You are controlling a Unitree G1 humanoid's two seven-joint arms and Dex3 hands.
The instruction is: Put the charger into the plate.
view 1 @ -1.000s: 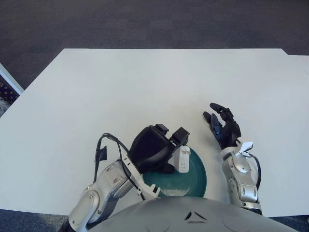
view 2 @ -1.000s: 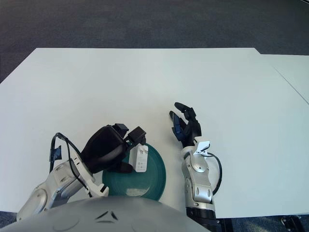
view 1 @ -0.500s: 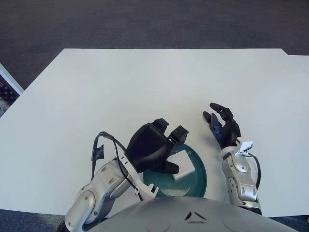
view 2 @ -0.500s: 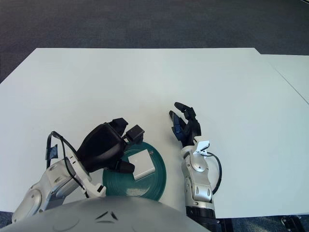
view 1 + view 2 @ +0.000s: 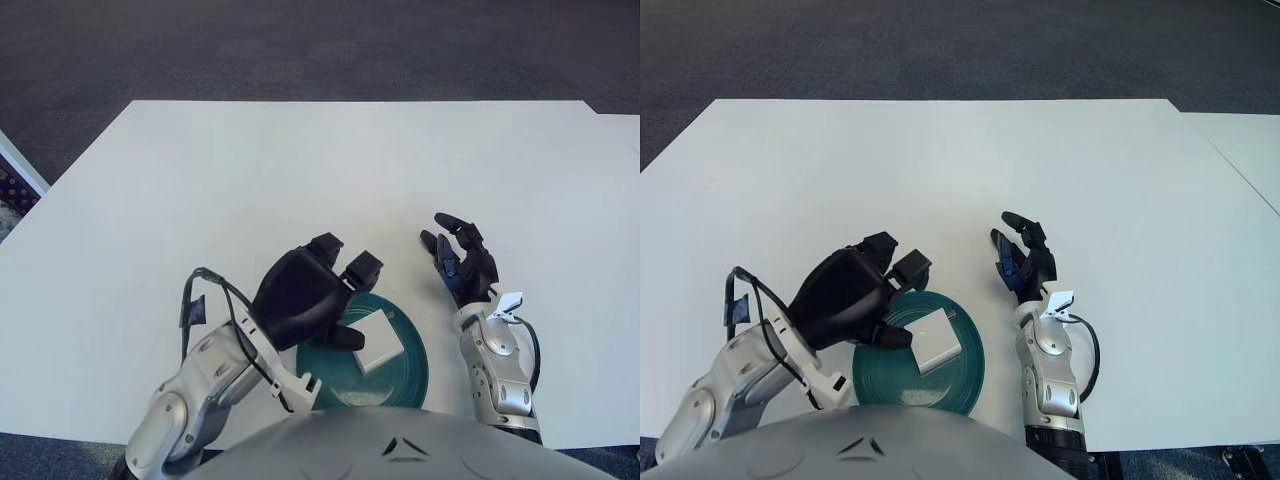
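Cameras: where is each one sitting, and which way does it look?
Left eye view: on the robot's head, looking down at the table; shows the left robot hand over the plate's left edge, and the chest below.
Right eye view: just beside it, facing the same way; shows the right robot hand right of the plate.
Both show the charger lying in the plate, and both arms.

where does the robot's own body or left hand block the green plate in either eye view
Left eye view: the black left hand covers the round green plate's left rim. Right eye view: the grey torso cuts its near edge; the flat white charger stays unobstructed.
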